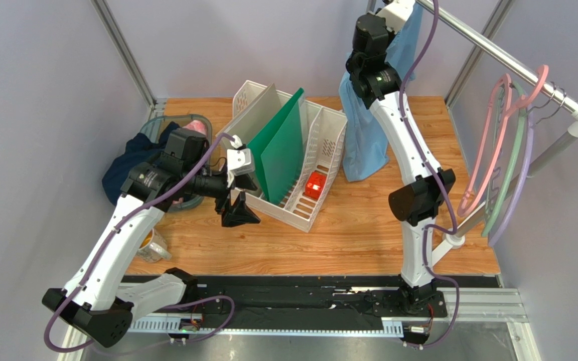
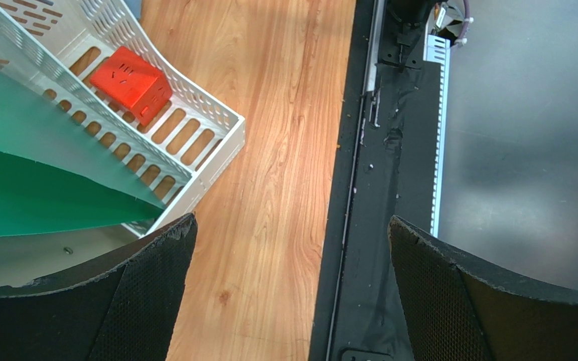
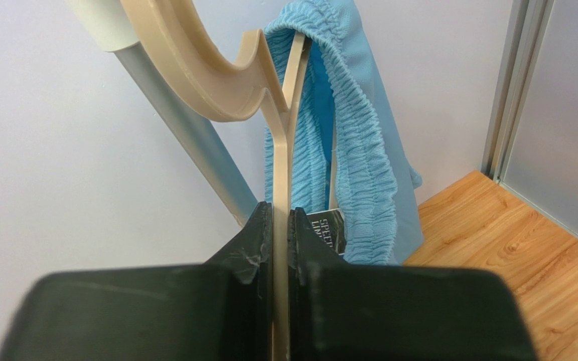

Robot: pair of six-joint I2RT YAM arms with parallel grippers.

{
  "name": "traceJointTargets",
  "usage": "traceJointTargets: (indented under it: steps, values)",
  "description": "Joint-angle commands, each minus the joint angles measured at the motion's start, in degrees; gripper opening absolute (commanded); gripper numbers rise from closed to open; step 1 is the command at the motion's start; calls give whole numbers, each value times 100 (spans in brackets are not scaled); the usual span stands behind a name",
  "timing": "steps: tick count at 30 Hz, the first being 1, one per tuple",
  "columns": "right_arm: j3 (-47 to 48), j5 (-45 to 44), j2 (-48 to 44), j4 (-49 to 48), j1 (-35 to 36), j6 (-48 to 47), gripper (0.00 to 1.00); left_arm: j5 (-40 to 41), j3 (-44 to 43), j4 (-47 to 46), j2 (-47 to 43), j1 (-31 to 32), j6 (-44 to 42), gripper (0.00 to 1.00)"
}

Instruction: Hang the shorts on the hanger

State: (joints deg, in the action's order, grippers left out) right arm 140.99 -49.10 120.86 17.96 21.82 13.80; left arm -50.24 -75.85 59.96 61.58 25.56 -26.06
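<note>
Look at your right wrist view first: the right gripper point(image 3: 281, 218) is clamped on the hanger point(image 3: 194, 68), its two black fingers pressed flat against the thin beige stem in the lower centre of the frame. The thick hook curves across the upper left, just in front of the grey rail point(image 3: 186, 143) – you cannot tell whether it rests on the rail.

The shorts point(image 3: 360, 135) are on the hanger. Their gathered waistband loops over its upper part at the top centre, and the blue fabric hangs down to the right of the stem. In the top view you see the same shorts point(image 1: 364, 143) hanging at the upper centre, partly behind the right arm, with the lower hem near the wooden table point(image 1: 360, 233).

Your left gripper point(image 2: 290, 226) is spread wide and holds nothing – it hangs over the table, just beside the white file rack point(image 1: 330, 150). That rack holds a green divider point(image 1: 281, 147) and a small red box point(image 1: 315, 184). A dark navy garment point(image 1: 126, 169) lies at the left, and thin coloured hangers point(image 1: 507, 150) hang on the rail at the right.
</note>
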Motion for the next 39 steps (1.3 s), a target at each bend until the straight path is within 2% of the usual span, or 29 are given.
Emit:
traceJointTargets:
  steps: [1, 6, 10, 15, 23, 31, 34, 39]
  values:
    - [201, 252, -9, -565, -12, -62, 16, -74, 0, 7, -24, -60, -136, 100]
    - [-237, 366, -369, -442, 6, 245, 41, -91, -17, -46, -32, -104, -39, 99]
    - [-440, 313, -668, -196, 111, 351, 46, -118, -8, -90, -41, -148, 31, 99]
    - [-721, 243, -1046, -3, 217, 386, 72, -118, 0, -116, -85, -201, 110, 99]
    - [-1644, 366, -2004, 489, 252, 641, 94, -135, 9, -450, -59, -490, 707, 99]
    - [-2593, 963, -3217, 1095, 331, 887, 100, -223, -166, -820, 126, -719, 1182, 99]
    - [-2988, 1551, -3735, 1324, 401, 861, 100, -171, -386, -811, 231, -816, 1358, 99]
    - [-4192, 3141, -4710, 1087, 551, 457, 100, 145, -1377, -303, 660, -1079, 1377, 99]
